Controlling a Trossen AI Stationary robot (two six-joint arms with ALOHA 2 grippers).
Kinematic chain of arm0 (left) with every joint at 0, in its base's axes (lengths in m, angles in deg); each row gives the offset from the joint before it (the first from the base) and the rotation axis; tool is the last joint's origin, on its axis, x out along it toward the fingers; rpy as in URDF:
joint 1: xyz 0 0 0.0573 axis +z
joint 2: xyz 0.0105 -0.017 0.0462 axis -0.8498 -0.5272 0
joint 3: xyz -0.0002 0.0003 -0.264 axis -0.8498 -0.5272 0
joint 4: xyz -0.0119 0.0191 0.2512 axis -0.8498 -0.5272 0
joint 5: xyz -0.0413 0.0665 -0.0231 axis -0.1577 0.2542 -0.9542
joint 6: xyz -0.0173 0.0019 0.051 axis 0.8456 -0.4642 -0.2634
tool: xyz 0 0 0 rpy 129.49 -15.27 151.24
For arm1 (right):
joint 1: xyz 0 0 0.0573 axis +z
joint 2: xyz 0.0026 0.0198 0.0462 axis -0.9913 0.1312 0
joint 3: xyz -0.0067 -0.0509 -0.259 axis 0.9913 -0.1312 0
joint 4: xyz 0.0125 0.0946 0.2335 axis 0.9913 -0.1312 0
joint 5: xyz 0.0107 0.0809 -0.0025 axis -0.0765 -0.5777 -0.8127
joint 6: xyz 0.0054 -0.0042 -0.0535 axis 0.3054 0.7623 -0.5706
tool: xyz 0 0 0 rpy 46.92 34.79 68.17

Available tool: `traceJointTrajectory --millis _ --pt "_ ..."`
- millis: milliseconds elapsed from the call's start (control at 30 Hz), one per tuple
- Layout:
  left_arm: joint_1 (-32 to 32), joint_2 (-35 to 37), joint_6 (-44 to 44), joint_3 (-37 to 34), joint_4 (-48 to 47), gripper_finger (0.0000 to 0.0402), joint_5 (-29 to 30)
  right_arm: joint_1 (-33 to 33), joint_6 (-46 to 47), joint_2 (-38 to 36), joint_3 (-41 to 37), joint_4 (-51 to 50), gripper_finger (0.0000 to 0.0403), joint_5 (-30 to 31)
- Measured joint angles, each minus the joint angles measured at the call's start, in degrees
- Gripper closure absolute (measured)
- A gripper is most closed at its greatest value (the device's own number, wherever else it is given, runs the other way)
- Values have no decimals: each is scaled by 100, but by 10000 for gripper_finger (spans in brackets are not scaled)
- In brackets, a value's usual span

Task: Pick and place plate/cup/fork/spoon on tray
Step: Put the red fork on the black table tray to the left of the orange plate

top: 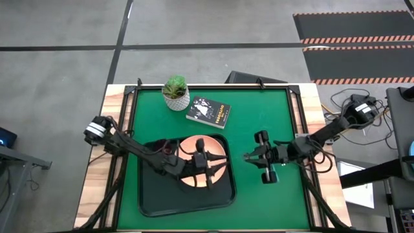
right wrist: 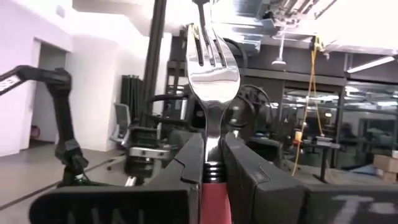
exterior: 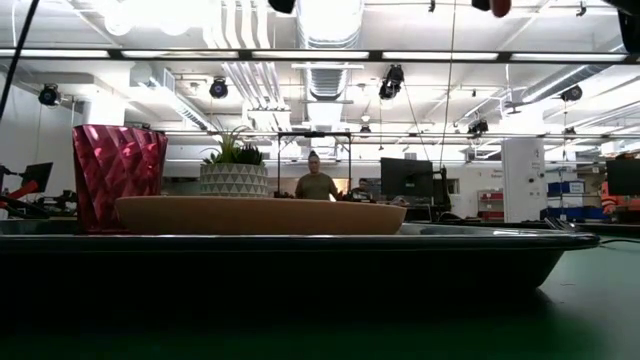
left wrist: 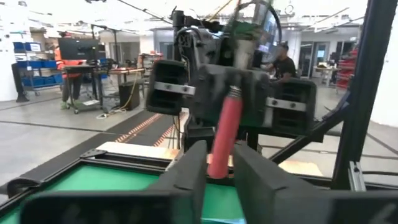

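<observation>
The black tray (top: 155, 200) lies on the green table, left of its middle. The salmon plate (top: 217, 145) rests flat in it, and the maroon cup (exterior: 120, 175) stands on the tray left of the plate (exterior: 260, 215). My two grippers face each other high above the plate's right side, only the right one shut on the pink-handled fork (right wrist: 211, 68). My left gripper (top: 217, 158) points toward the table's right edge. My right gripper (top: 247, 157) points toward the left edge. The spoon lies on the green table under my right gripper, partly hidden. My left gripper holds nothing yet, with the lower part of the fork's pink handle (left wrist: 221, 146) ahead of its two fingers. The narrow gap between them is empty. The fingers come level from the table's left and point toward the handle, which rises slanting toward my right gripper. My right gripper pinches the fork at the ribbed collar (right wrist: 212, 169), where the pink handle meets the metal neck, between its two fingers. The fingers come level from the table's right and lie across the fork. The fork stands roughly upright, tines up, lifted clear of the tray.
A white pot with a green plant (top: 176, 94) and a small black book (top: 208, 112) sit at the table's far side. Green table shows right of the tray (top: 272, 207). A person (exterior: 316, 183) stands in the room beyond the table.
</observation>
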Motion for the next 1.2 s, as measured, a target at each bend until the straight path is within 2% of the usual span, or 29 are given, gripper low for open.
traceJointTrajectory --millis 233,400,533,900,1067,1200 --pt "122 -301 -40 298 95 226 -10 -237 213 121 58 30 375 -33" --pt "267 -544 -193 536 92 207 -55 -239 196 378 226 31 375 -59" --pt "330 -667 -217 654 251 214 -524 -251 105 530 341 33 375 -64" --pt "396 -725 -241 716 363 258 -703 -261 -34 875 663 115 375 -193" --pt "400 -725 -246 705 354 298 -705 -261 -32 931 719 127 375 -183" --pt "406 -725 -260 684 359 347 -675 -259 -14 927 722 133 376 -191"
